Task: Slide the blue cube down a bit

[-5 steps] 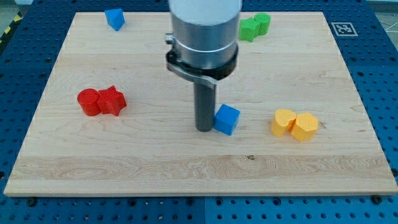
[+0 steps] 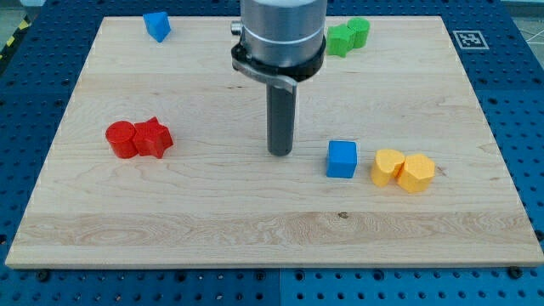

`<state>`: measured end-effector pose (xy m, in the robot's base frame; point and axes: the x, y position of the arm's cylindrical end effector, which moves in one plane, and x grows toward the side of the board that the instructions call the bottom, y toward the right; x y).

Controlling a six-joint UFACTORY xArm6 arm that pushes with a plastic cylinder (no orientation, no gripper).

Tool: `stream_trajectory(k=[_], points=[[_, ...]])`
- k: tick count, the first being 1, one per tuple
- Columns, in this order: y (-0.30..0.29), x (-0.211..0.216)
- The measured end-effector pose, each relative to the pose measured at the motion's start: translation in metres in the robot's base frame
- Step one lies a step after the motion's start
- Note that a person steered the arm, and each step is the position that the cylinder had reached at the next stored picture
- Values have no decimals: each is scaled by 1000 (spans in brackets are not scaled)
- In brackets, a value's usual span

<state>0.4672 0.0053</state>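
I had no jaws on this rig to report as released or clenched, only the dark rod, and my tip [image 2: 280,153] rested on the counter [image 2: 212,229] near the middle of the board. The blue cube [image 2: 342,159] sat to the right of my tip and slightly nearer the view's bottom, clearly apart from it with bare wood between. Just right of the cube, close but not touching as far as I could tell, lay two yellow blocks [image 2: 402,170] pressed together. A pair of red blocks [image 2: 138,138] sat well to the left, a second blue block [image 2: 156,25] lay at the far left corner, and two green blocks [image 2: 348,36] lay far along the top edge, partly behind the arm.

I judged the step in hand to be repositioning, not pushing: my tip was beside the cube and touching nothing. To send the cube down, the tip would need to travel to the cube's far side, going around it without clipping it, line up with its centre, then push gently toward the view's bottom. An off-centre contact could swing the cube rightward into the yellow blocks.
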Motion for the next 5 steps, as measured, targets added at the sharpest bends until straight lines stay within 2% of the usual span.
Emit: stream_trajectory(k=[1,3,5], points=[[14,-18],[66,-2],[70,9]])
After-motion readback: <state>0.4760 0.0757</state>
